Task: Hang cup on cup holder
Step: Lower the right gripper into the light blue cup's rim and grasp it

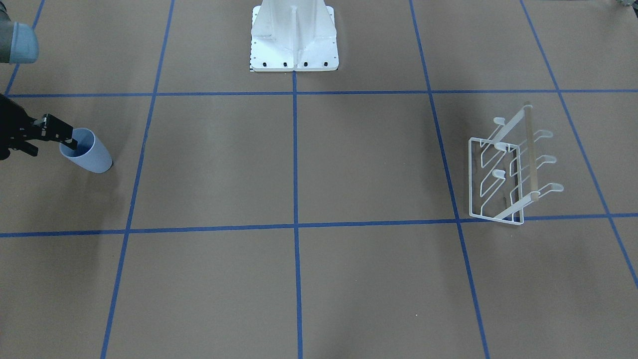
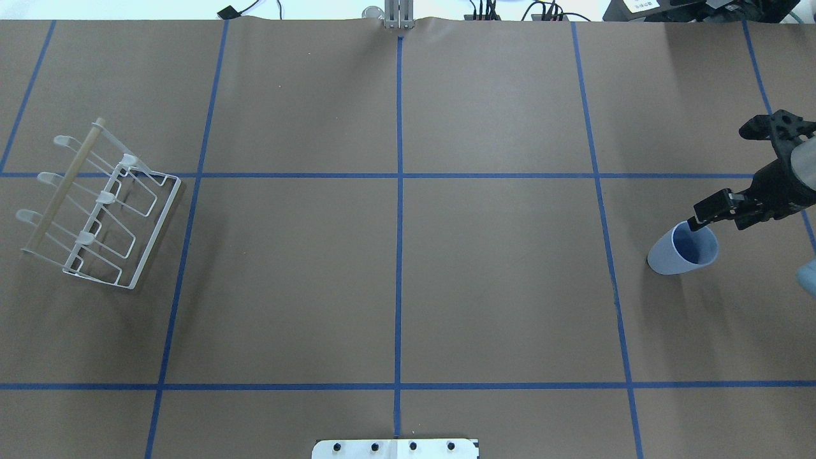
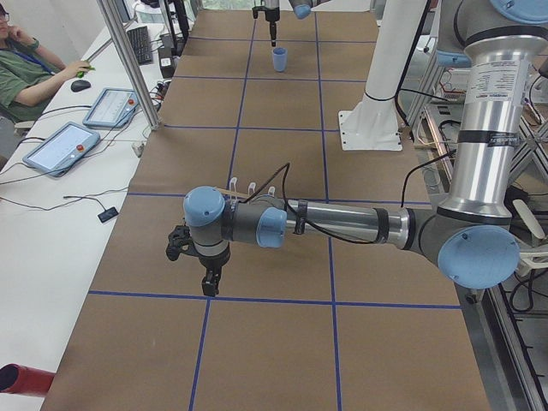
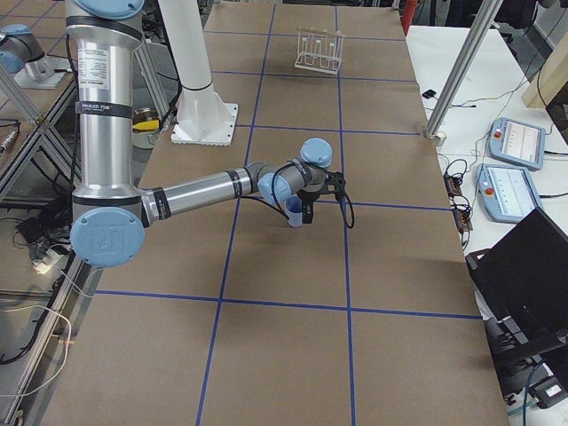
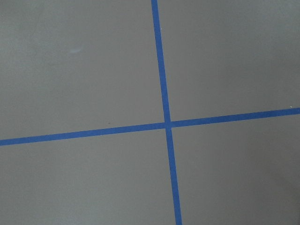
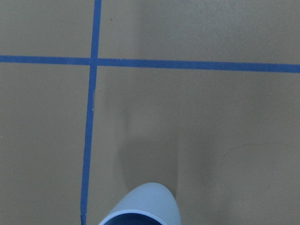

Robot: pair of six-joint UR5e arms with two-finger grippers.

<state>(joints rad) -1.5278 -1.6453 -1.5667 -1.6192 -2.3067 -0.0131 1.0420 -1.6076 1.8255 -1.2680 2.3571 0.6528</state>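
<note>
Right gripper (image 1: 54,147) is hanging over the cup (image 1: 92,157) with its jaws looking spread: both fingers are still above the rim. So it's not straddling the wall or pinching anything yet, as far as I can see. Cup is standing mouth-up on the counter (image 2: 497,287) out at the robot's far right, and it's carrying nothing inside. What's worrying me is that it's a smooth, tapered, light-looking tumbler. A one-wall pinch could be letting it swing or slip on the lift, and a finger closing off-centre could be tipping it over. Then there's the long haul. The cup holder (image 1: 531,149) is sitting well apart at the opposite end of the counter, every prong bare. I'm guessing the cup needs flipping mouth-down over a prong, and a sloppy angle could be shoving that wire rack around. Left gripper (image 3: 210,287) is only showing in the left side view, down at the holder's end, so I can't tell what its jaws are doing.
</note>
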